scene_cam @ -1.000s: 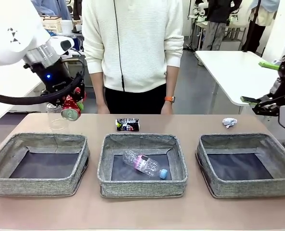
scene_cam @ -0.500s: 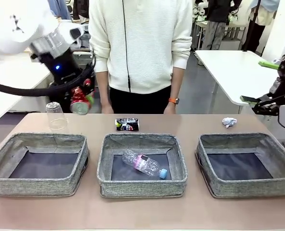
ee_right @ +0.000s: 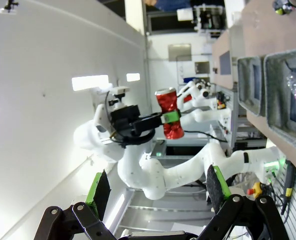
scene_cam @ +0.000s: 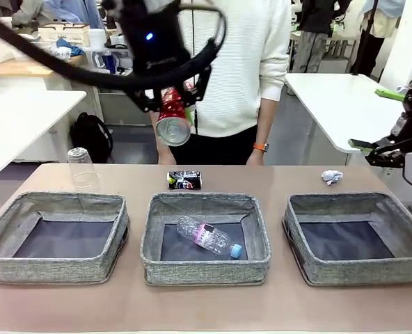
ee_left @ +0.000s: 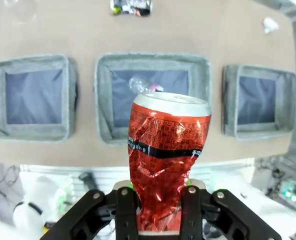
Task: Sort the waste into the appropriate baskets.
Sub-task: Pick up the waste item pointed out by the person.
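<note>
Desk (scene_cam: 206, 306) – tan top, with a person (scene_cam: 241, 69) in a white sweater standing at the far side.

Three grey woven baskets sit in a row: left basket (scene_cam: 4, 261), middle basket (scene_cam: 204, 203), right basket (scene_cam: 359, 202). The left and right ones show bare dark bottoms.

Left gripper (scene_cam: 170, 101) is raised high above the desk, in line with the middle basket. Its jaws are clamped on the upper part of the crushed red can (scene_cam: 173, 124), silver end pointing down.

Right gripper (ee_right: 158, 190) is at the desk's right edge, off the surface – jaws spread wide, nothing between them.

Clear bottle (scene_cam: 209, 237), pink label and blue cap, lies on its side in the middle basket.

Clear plastic cup (scene_cam: 83, 169) stands upside down just behind the left basket.

Crushed dark can (scene_cam: 184, 180) lies just behind the middle basket.

Crumpled paper ball (scene_cam: 332, 177) lies behind the right basket.
</note>
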Robot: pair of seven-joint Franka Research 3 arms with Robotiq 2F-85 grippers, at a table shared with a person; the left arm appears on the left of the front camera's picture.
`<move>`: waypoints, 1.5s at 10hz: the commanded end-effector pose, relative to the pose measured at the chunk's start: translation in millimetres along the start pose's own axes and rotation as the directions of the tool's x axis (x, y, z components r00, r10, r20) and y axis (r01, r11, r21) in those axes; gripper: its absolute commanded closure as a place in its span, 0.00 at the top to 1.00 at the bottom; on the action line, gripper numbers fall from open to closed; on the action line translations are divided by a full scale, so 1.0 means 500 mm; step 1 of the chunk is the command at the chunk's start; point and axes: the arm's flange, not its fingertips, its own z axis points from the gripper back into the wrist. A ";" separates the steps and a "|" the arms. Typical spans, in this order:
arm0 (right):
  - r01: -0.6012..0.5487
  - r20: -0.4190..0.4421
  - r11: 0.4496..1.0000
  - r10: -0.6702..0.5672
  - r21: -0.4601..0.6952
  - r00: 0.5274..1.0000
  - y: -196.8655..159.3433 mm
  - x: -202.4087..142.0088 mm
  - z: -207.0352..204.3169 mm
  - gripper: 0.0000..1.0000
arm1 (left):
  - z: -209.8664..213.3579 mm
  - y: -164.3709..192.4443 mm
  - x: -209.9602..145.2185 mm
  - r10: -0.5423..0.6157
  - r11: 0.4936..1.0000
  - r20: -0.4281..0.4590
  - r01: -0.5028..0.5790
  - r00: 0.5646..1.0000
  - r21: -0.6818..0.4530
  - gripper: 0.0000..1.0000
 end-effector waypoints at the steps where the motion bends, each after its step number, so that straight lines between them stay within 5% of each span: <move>1: -0.022 -0.017 1.000 0.022 -0.004 1.000 -0.002 -0.005 0.003 1.00 | 0.030 -0.064 0.061 0.011 0.995 -0.060 -0.005 0.998 0.103 0.30; 5: -0.022 -0.017 1.000 0.022 -0.004 1.000 -0.002 -0.005 0.003 1.00 | 0.077 -0.149 0.084 0.046 0.995 -0.039 -0.042 0.998 0.088 0.30; 8: -0.022 -0.017 1.000 0.022 -0.004 1.000 -0.002 -0.005 0.003 1.00 | 0.119 -0.132 0.103 0.041 0.996 -0.102 -0.032 0.994 0.087 0.30; 15: -0.022 -0.017 1.000 0.022 -0.004 1.000 -0.002 -0.005 0.003 1.00 | 0.160 -0.111 0.107 0.046 0.996 -0.067 -0.041 0.997 0.074 0.30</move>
